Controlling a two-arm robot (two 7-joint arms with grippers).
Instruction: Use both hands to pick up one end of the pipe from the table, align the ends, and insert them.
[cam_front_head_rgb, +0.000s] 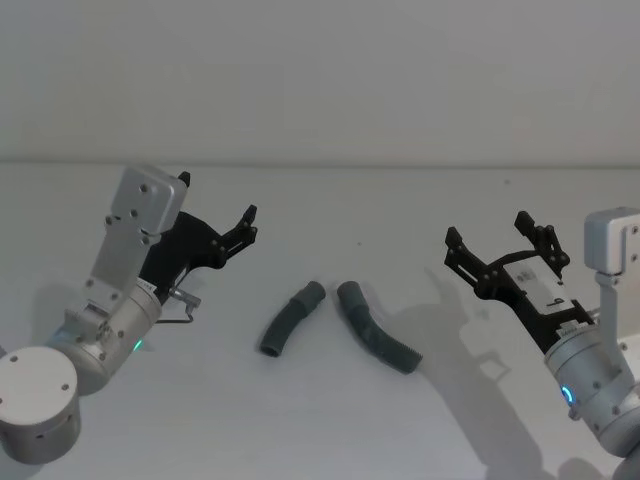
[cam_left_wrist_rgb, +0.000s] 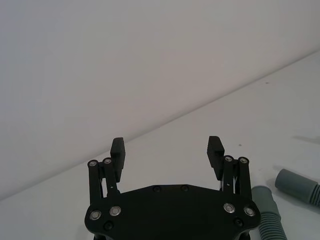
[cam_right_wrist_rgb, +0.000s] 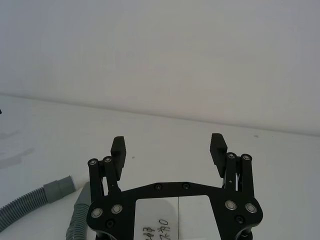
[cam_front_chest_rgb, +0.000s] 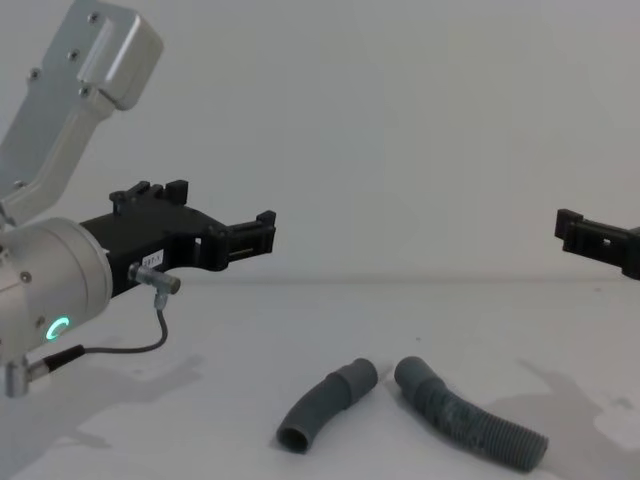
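Chest view shows left gripper (cam_front_chest_rgb: 265, 233) well above the table (cam_front_chest_rgb: 450, 320).

On the table (cam_front_head_rgb: 320, 430), the shorter piece (cam_front_head_rgb: 291, 320) is laid just left of the longer piece (cam_front_head_rgb: 376, 340), flanked by the left gripper (cam_front_head_rgb: 248, 224) and the right gripper (cam_front_head_rgb: 487, 228).

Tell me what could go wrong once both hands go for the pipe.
The shorter piece's cuff and the longer piece's cuff lie close together, so the open left hand and right hand may clash reaching in. Both pieces lie flat on the table; a grasp could shove them aside.
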